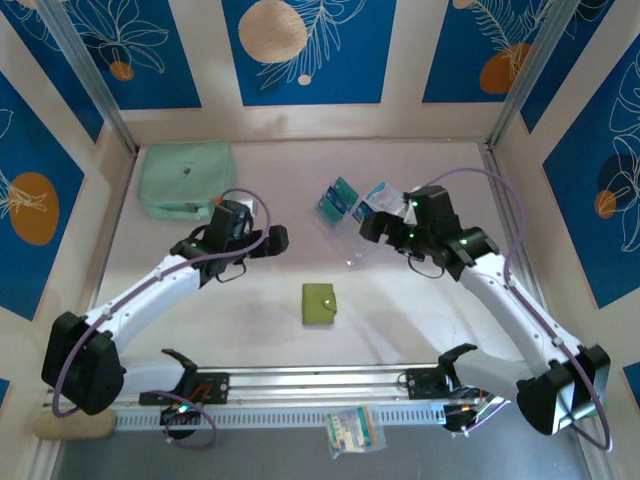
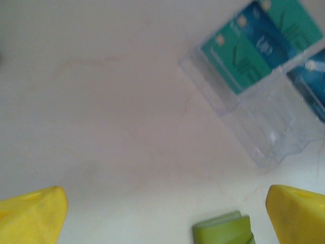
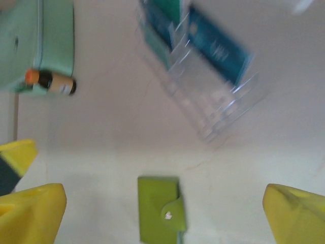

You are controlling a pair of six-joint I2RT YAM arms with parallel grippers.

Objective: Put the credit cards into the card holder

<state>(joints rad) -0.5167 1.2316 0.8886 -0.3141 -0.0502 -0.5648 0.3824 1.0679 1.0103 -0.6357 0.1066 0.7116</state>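
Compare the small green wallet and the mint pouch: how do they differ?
The card holder is olive-green; the zip pouch is pale mint. The card holder is much smaller than the zip pouch. The card holder lies central on the table; the zip pouch at its far-left corner. Both are green and lie flat.

Top external: fixed high behind the arm bases, tilted down over the whole tabletop; far view. Left wrist: close above the tabletop, facing down and forward, left pincer fingertips in the lower corners. Right wrist: a wider take, same downward aim, blurred, right pincer fingertips low in frame. All three share the card holder and the clear stand on the mid tabletop.
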